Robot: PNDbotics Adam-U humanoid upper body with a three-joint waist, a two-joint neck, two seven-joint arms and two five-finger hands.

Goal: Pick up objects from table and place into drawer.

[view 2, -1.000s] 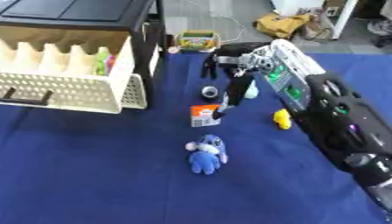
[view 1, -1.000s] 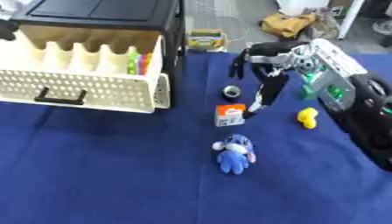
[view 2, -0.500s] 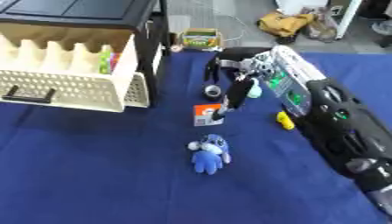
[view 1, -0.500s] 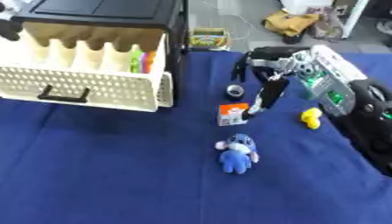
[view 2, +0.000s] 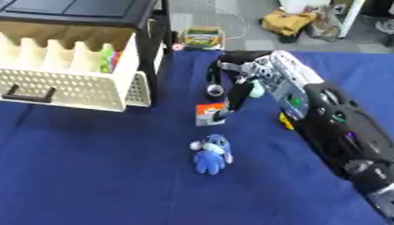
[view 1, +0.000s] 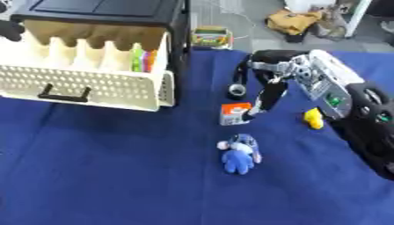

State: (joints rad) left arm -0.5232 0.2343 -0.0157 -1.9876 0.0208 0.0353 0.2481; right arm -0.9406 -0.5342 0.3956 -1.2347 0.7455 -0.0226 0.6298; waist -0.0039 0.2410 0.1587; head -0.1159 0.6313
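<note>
Evidently the work is only partly done. The small orange-and-white box (view 1: pixel 234 114) stands on the blue table (view 1: pixel 115 176), and every place below is given from it. The right hand (view 1: pixel 265 88) hangs just above and to its right, fingers pointing down with one fingertip touching or nearly touching the box's right edge; the fingers are spread rather than curled and hold nothing that I can see. I judge this to be the reach for the box, with no grasp made yet.

Just beyond the box lies a small dark ring-shaped thing (view 1: pixel 237 90), between the hand's fingers and thumb. Nearer the camera than the box lies a blue plush toy (view 1: pixel 238 154), apart from it. To the box's right, past the hand, sits a small yellow thing (view 1: pixel 312 118), close against the arm. All four are still on the table.

To the box's left the cream drawer (view 1: pixel 92 85) stands pulled open from its black cabinet (view 1: pixel 115 13); some green and orange items (view 1: pixel 141 59) already show in its right end. The left hand is in neither view.
</note>
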